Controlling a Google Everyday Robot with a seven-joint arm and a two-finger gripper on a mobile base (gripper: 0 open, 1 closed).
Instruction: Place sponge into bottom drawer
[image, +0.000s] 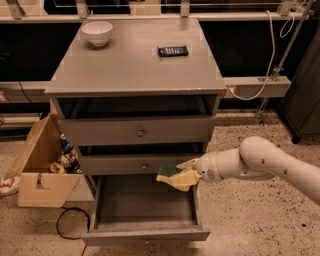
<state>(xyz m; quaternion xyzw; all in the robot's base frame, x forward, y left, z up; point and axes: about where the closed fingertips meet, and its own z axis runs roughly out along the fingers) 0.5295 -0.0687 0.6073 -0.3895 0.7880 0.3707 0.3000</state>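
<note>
The sponge (168, 171), dark green on top with a yellow base, is held in my gripper (181, 175) at the end of my white arm, which reaches in from the right. The gripper is shut on the sponge. It hangs just above the right rear part of the bottom drawer (145, 235), which is pulled out and open, with a plain grey front panel. The sponge sits in front of the middle drawer's face (125, 164).
The grey cabinet top (135, 60) carries a white bowl (97, 32) and a flat black device (173, 50). An open cardboard box (42, 170) with items stands on the floor at the left. A black cable (67, 225) lies near the drawer's left corner.
</note>
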